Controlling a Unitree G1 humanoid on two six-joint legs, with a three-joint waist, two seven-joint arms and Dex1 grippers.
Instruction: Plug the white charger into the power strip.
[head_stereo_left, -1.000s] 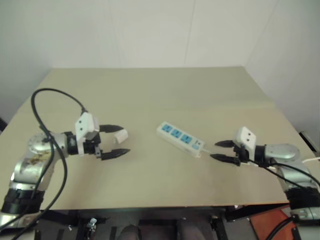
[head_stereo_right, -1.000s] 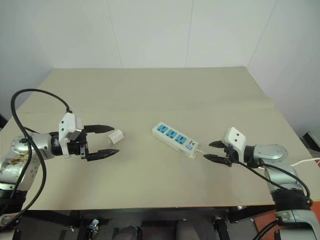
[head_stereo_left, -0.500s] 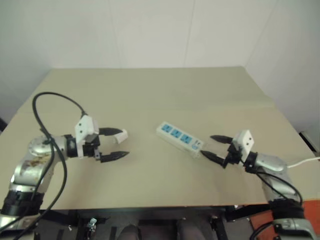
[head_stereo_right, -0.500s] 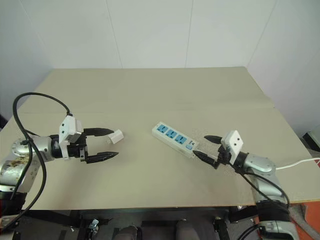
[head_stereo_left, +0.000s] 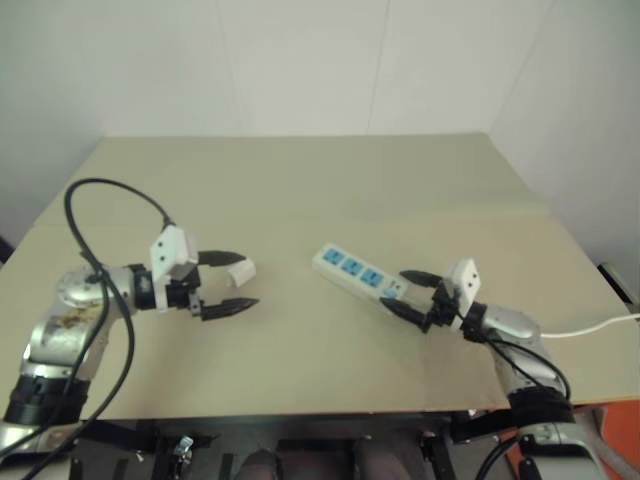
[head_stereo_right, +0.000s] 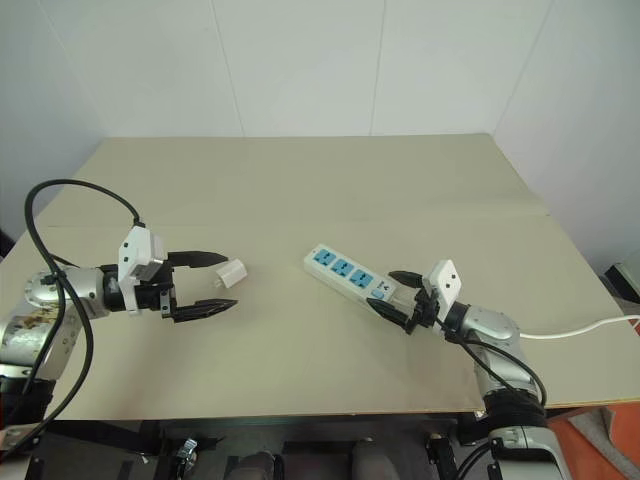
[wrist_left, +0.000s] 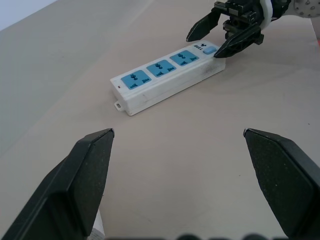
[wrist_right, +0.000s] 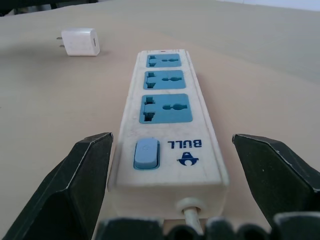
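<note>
On the tan table (head_stereo_right: 330, 190), the white charger (head_stereo_right: 232, 271) lies loose, prongs toward the left gripper (head_stereo_right: 205, 282), whose fingers are spread wide on either side of it without touching. Well apart to the right sits the power strip (head_stereo_right: 348, 279), three blue sockets facing up, all empty, its cord trailing off past the switch end. Change over the last second: the right gripper (head_stereo_right: 392, 296) has swung in from the right and now straddles the strip's switch end, fingers (wrist_right: 80, 185) released and flanking the body, nothing clasped. Left gripper unchanged. Judgement: right arm is setting up to brace the strip; charger not yet picked up, so plugging has not begun. No containers present.
</note>
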